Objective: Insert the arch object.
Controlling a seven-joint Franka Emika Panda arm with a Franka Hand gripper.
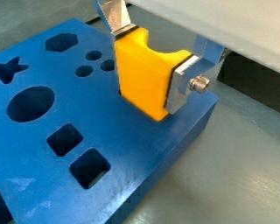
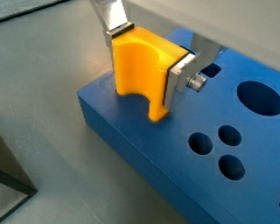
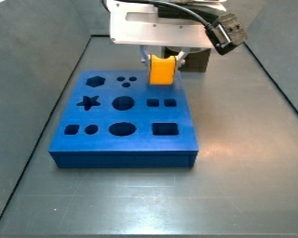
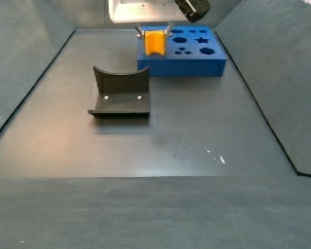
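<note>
Gripper is clamped on the bright orange-yellow plastic arch block at the blue holed board's edge; slightly misaligned, I'd guess it jams or tilts.

The worktop is a dull grey sheet with faint scuffs and dark walls at its sides. Two things lie directly on it: the blue board with its shaped holes, flat near the far end, and the fixture, set close to the board. The claw hangs above the board's far edge, not touching the worktop.
</note>
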